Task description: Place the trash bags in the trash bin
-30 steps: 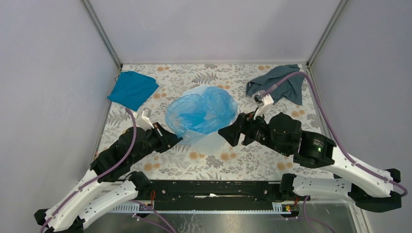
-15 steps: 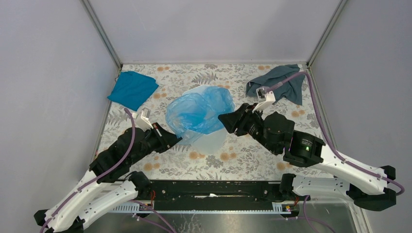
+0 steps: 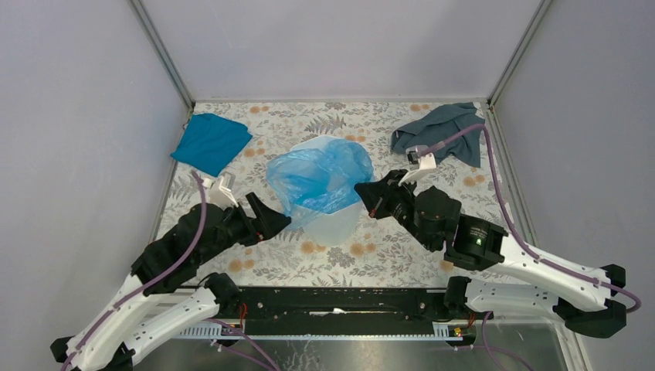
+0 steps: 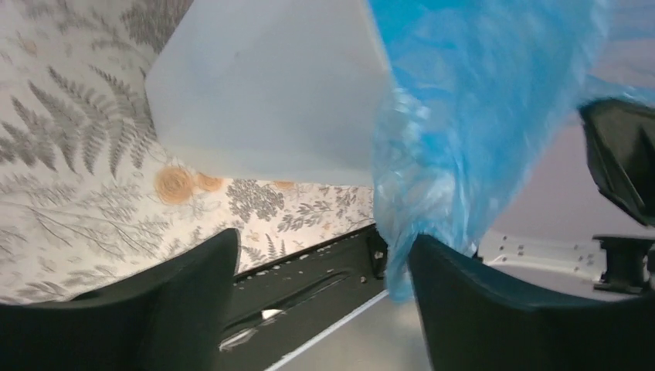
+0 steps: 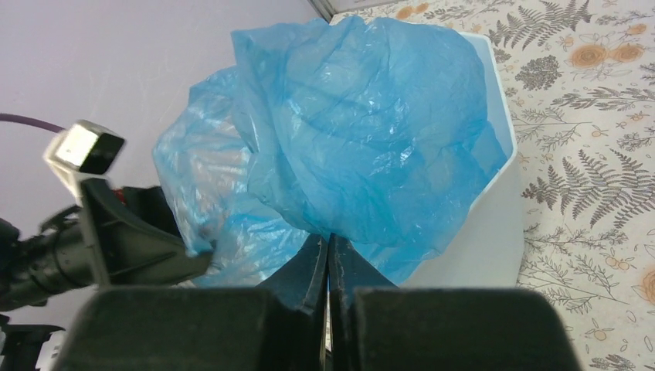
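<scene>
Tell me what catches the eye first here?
A billowing translucent light-blue plastic bag spills over a white faceted plastic bin in the middle of the table. Two black grippers flank it: the left gripper is open, and the right gripper is pinched shut on the bag's edge. A teal cloth lies far left, a grey-blue cloth far right.

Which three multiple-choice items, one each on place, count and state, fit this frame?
1. Where is the bag?
A) draped over the bin
B) on the floor
C) inside a drawer

2. How many cloths lie on the table?
A) one
B) two
C) four

3. How do the left jaws stand?
A) shut
B) open
C) out of view

Answers:
1 A, the blue film billows over the white rim.
2 B, a teal cloth lies far left and a grey cloth far right.
3 B, the left wrist view shows them wide apart.
</scene>
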